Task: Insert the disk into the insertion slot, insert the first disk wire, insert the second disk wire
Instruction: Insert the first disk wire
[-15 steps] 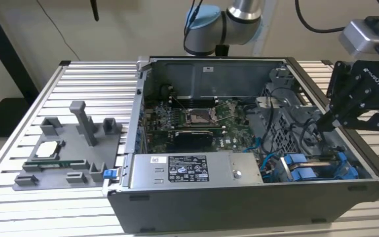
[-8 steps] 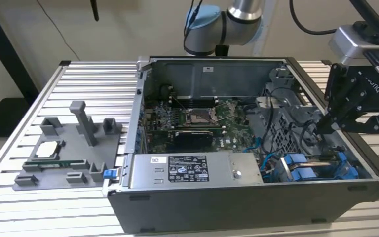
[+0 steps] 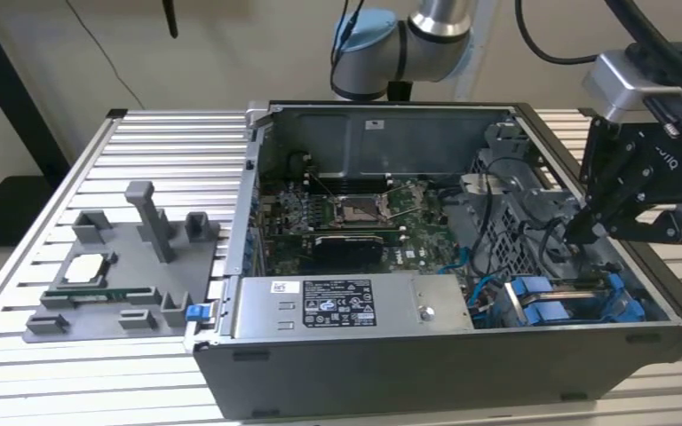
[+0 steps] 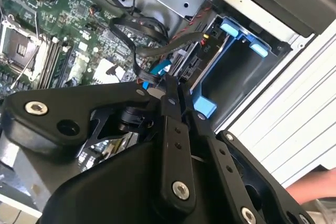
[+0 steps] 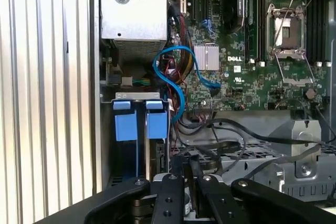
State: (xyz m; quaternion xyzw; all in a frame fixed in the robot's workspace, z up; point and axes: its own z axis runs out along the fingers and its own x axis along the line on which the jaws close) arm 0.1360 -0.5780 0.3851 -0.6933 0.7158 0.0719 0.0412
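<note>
- The gripper (image 3: pixel 582 232) hangs inside the open case (image 3: pixel 353 373), at the exterior view's right, just above the bay (image 4: pixel 239 72).
- Its fingers (image 4: pixel 173 129) sit nearly closed; whether they pinch a wire, I cannot tell.
- The disk's blue tabs (image 5: pixel 140 124) stand in the bay, so the disk looks seated.
- Loose wires (image 5: pixel 173 77) lie beside the bay, within reach for plugging.

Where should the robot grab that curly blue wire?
Probably on the blue wire's free loop, where it arches clear of the motherboard. Come straight in through the case's open side, pinching across the thin strand. Its ends run into crowded cables.
</note>
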